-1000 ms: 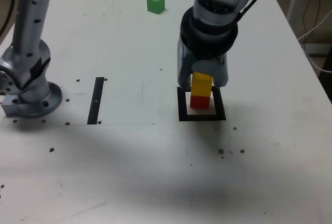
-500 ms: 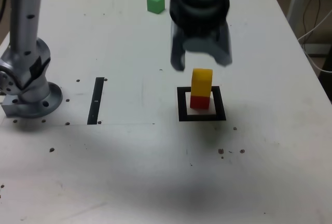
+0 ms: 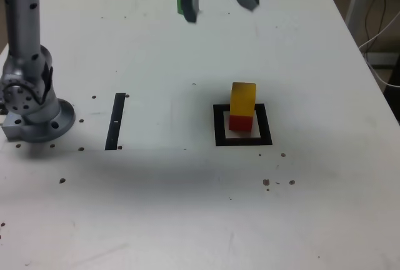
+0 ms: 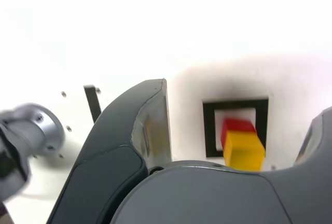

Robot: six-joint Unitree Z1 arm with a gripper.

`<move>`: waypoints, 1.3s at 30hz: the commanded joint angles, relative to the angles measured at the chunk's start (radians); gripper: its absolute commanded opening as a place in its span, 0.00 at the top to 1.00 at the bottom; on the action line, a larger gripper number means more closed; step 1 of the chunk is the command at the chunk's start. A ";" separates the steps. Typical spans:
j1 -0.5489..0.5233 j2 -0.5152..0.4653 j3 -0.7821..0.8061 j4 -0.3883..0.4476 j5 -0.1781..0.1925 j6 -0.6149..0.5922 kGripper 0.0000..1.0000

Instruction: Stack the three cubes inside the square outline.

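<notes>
Nothing to read here: no lettering, labels, brand marks or numbers show on anything in either view.

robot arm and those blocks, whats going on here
The arm is stacking blocks in the black square. The yellow block already sits on the red block inside it. The hand is open, holds nothing and hangs high over the table's middle, well short of the green block, which it mostly hides.
</notes>
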 commanded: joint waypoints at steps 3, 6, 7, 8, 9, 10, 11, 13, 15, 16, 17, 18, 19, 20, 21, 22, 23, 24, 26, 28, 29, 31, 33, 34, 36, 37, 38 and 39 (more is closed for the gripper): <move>0.192 -0.002 -0.031 0.001 0.002 0.160 0.01; 0.305 0.013 -0.062 -0.002 0.005 0.253 0.01; 0.341 0.021 -0.077 -0.002 0.006 0.280 0.01; 0.375 0.033 -0.092 -0.001 0.007 0.305 0.01; 0.408 0.045 -0.110 0.001 0.007 0.326 0.01; 0.439 0.060 -0.128 0.005 0.008 0.345 0.01; 0.467 0.076 -0.148 0.009 0.008 0.362 0.01; 0.525 0.118 -0.200 0.022 0.008 0.401 0.01; 0.565 0.157 -0.245 0.030 0.008 0.439 0.01; 0.583 0.177 -0.266 0.034 0.008 0.461 0.01; 0.599 0.198 -0.287 0.036 0.008 0.487 0.01; 0.613 0.219 -0.306 0.037 0.008 0.515 0.01; 0.627 0.240 -0.325 0.038 0.007 0.546 0.01; 0.641 0.261 -0.343 0.038 0.007 0.580 0.01; 0.653 0.282 -0.360 0.037 0.008 0.615 0.01; 0.663 0.302 -0.376 0.036 0.012 0.651 0.01; 0.672 0.321 -0.393 0.034 0.019 0.686 0.01; 0.678 0.340 -0.409 0.032 0.027 0.721 0.01; 0.686 0.373 -0.443 0.028 0.044 0.785 0.01; 0.687 0.397 -0.475 0.021 0.058 0.838 0.01; 0.687 0.408 -0.491 0.016 0.062 0.866 0.01; 0.687 0.417 -0.503 0.009 0.062 0.897 0.01; 0.688 0.421 -0.494 0.000 0.067 0.914 0.01; 0.689 0.425 -0.484 -0.003 0.073 0.920 0.01; 0.689 0.436 -0.459 -0.012 0.097 0.928 0.01; 0.690 0.444 -0.446 -0.019 0.118 0.931 0.01; 0.690 0.452 -0.433 -0.028 0.145 0.933 0.01; 0.690 0.458 -0.419 -0.038 0.174 0.935 0.01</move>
